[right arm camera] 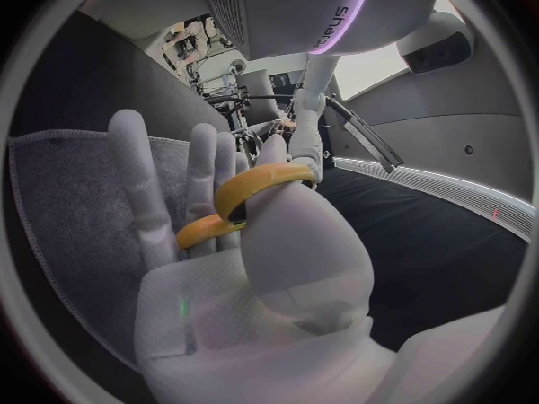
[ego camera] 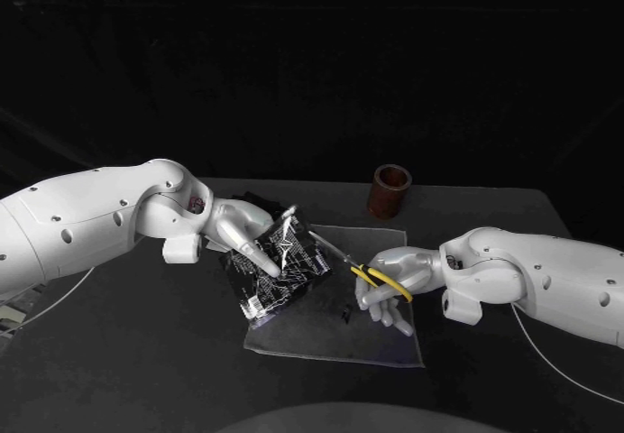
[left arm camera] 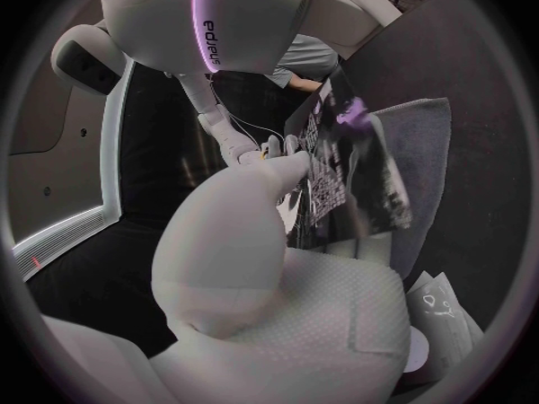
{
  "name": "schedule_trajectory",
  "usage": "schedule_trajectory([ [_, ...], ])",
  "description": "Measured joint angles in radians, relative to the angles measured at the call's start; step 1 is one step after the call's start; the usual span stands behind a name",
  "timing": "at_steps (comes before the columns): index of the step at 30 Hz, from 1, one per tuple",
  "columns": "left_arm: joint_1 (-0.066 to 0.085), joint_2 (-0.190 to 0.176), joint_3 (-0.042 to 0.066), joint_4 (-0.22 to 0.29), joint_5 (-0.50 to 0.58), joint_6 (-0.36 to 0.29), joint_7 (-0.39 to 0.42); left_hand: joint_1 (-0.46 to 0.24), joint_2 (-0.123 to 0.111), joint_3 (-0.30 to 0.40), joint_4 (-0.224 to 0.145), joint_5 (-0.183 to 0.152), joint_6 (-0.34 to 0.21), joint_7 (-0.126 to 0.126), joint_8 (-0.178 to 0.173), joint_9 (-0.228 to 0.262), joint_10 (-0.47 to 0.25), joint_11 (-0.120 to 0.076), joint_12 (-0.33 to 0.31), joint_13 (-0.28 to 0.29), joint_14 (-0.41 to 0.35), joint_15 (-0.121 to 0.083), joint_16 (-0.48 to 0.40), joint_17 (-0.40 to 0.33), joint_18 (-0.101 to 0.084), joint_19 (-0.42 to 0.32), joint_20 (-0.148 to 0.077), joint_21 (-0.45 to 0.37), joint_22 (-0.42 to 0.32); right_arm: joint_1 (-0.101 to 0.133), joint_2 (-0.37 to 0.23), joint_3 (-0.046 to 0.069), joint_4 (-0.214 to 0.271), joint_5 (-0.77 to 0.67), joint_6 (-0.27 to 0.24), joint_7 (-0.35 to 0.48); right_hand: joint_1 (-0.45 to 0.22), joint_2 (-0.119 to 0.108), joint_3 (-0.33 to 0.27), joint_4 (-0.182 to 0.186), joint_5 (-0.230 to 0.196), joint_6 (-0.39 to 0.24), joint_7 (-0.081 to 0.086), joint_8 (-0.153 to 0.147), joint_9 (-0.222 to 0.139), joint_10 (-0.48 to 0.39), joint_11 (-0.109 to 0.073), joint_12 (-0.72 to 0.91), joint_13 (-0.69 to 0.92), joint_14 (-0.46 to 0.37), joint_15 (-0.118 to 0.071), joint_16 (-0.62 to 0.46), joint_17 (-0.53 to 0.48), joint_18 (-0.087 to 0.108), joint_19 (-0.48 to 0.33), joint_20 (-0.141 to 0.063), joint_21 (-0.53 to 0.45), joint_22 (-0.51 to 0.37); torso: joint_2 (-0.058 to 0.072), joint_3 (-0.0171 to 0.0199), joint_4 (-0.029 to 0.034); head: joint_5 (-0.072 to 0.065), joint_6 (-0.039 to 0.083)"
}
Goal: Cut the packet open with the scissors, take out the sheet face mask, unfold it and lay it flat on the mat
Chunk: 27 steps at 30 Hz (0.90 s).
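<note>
Grey mat [ego camera: 341,341] on the black table [ego camera: 130,365], brown cup [ego camera: 389,189] just beyond it

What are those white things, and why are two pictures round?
They are a robot's two arms. The square picture comes from a camera on its head, looking down at a black table. The round ones come from cameras at its wrists. The left robot hand holds a dark packet over a grey mat. The right robot hand holds yellow-handled scissors, blades pointing at the packet. A brown cup stands at the mat's far side.
</note>
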Motion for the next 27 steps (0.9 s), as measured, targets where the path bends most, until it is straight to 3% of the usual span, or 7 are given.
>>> schedule_trajectory([
  [5,-0.002,0.000,-0.001,0.001,-0.008,0.010,-0.004,-0.001,-0.001,0.000,0.000,0.000,0.000,0.000,-0.001,0.000,0.000,0.000,0.000,-0.002,0.000,0.000,0.000,0.001,0.000,0.000,0.000,0.000,0.000,0.003,-0.003,0.002,0.008,-0.004,-0.046,0.018,0.005,0.008,-0.035,-0.015,0.000,0.048,-0.048,0.071,0.101,0.024,-0.023,0.117,0.106,0.055,-0.027,0.092,0.106,0.000,0.063,-0.018,0.284,0.399,0.000,0.0000,0.0000,0.000,-0.002],
  [9,-0.002,0.000,-0.001,0.001,-0.011,0.014,-0.006,-0.003,-0.003,0.000,0.000,0.000,0.000,0.000,-0.002,0.000,0.000,0.000,0.000,-0.002,0.000,0.000,0.000,0.001,0.000,0.000,0.000,0.000,0.000,0.002,-0.006,0.001,0.018,-0.007,-0.099,0.029,-0.012,0.026,-0.061,-0.023,0.000,0.060,-0.079,0.152,0.231,0.026,-0.024,0.387,0.436,0.067,-0.039,0.173,0.215,0.000,0.090,-0.023,0.486,0.699,0.000,-0.0005,0.0006,-0.002,-0.003],
  [13,-0.002,0.000,-0.001,0.001,-0.013,0.017,-0.007,-0.003,-0.003,0.000,0.000,0.000,0.000,0.000,0.000,0.000,0.000,0.000,0.000,-0.002,0.001,0.002,0.000,0.001,0.000,0.000,0.000,0.000,0.000,0.002,-0.010,0.001,0.025,-0.008,-0.144,0.036,-0.021,0.035,-0.075,-0.028,0.000,0.056,-0.095,0.175,0.298,0.026,-0.024,0.406,0.493,0.066,-0.040,0.198,0.266,0.000,0.092,-0.027,0.530,0.753,0.000,-0.0011,0.0006,-0.002,-0.003],
  [16,-0.002,0.000,-0.001,0.002,-0.014,0.017,-0.008,-0.003,-0.003,0.000,0.000,0.000,0.000,0.001,0.001,0.000,0.000,0.000,0.000,-0.002,-0.001,0.000,0.000,0.001,0.000,0.000,0.000,0.000,0.000,0.002,-0.016,0.001,0.029,-0.008,-0.162,0.040,-0.035,0.048,-0.078,-0.013,0.000,-0.011,-0.053,0.073,0.282,0.017,-0.031,0.216,0.277,0.043,-0.053,0.144,0.266,0.000,0.087,-0.033,0.422,0.552,0.000,-0.0013,0.0009,-0.003,-0.002],
  [19,-0.002,-0.001,-0.001,0.002,-0.014,0.017,-0.008,-0.003,-0.003,0.000,0.000,0.000,-0.001,0.001,0.001,0.000,0.000,0.000,0.000,-0.002,-0.002,-0.002,0.000,0.002,-0.001,0.000,0.000,0.004,0.001,0.002,-0.025,0.001,0.038,-0.008,-0.170,0.043,-0.029,0.085,-0.076,-0.005,0.000,-0.068,0.016,-0.074,0.235,-0.057,0.008,0.037,0.183,-0.038,0.005,0.040,0.230,0.000,-0.025,0.006,0.227,0.240,0.000,-0.0014,0.0012,-0.003,0.000],
  [22,-0.002,-0.003,-0.001,0.002,-0.015,0.017,-0.008,-0.003,-0.003,0.000,0.000,0.000,-0.001,0.001,0.001,0.000,0.000,0.000,0.000,-0.002,-0.002,-0.002,0.000,0.003,-0.001,0.000,0.000,0.004,0.002,0.000,-0.043,0.001,0.059,-0.007,-0.174,0.047,-0.014,0.099,-0.077,-0.009,0.000,-0.146,0.074,-0.218,0.181,-0.165,0.066,-0.120,0.097,-0.107,0.054,-0.061,0.181,0.000,-0.096,0.043,0.115,0.130,0.000,-0.0013,0.0012,-0.003,0.001],
  [27,-0.002,-0.005,-0.001,-0.002,-0.015,0.016,-0.008,-0.002,-0.002,0.000,0.000,0.000,-0.001,0.001,0.001,0.000,0.000,0.000,0.000,-0.002,-0.002,-0.002,0.000,0.003,-0.002,0.000,0.000,0.004,0.002,-0.007,-0.083,-0.002,0.114,-0.007,-0.178,0.050,-0.026,0.067,-0.076,-0.033,0.000,-0.185,0.094,-0.335,0.133,-0.203,0.091,-0.230,0.013,-0.136,0.080,-0.160,0.116,0.000,-0.115,0.059,0.039,0.074,0.000,-0.0012,-0.0004,-0.002,0.002],
])
